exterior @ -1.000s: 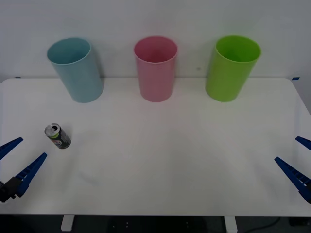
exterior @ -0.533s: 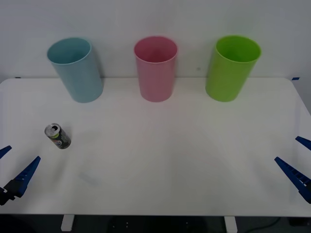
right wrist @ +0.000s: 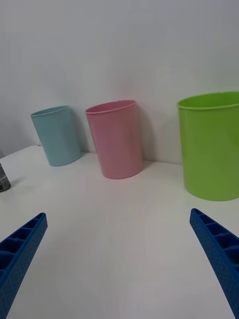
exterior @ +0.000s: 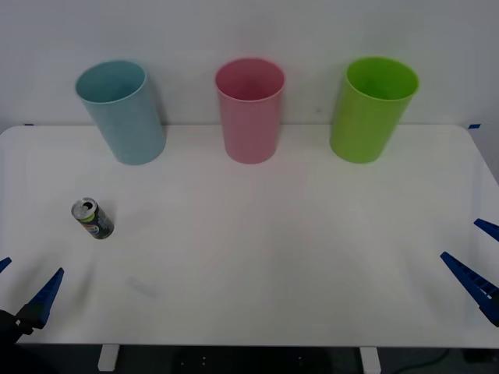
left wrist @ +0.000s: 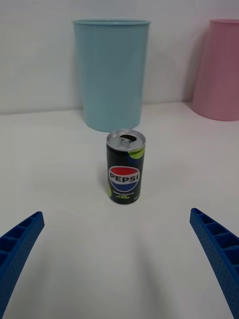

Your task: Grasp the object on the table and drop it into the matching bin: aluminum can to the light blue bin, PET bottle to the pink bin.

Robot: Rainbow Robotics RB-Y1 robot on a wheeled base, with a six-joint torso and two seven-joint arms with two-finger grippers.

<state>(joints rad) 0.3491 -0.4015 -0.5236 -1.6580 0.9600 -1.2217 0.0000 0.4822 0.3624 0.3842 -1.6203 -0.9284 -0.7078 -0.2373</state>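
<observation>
Left tool [exterior: 22, 282] lower and nearer the front edge than before, fingers wide — one can [exterior: 93, 218], three bins, right tool [exterior: 477, 262] wide too

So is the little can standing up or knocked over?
Standing up: the can sits on the table, silver top up, label reading level.

Plain white wall [exterior: 249, 31] behind

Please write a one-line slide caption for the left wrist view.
Open blue ribbed left gripper faces upright dark Pepsi can before tall light blue plastic bin.
</observation>
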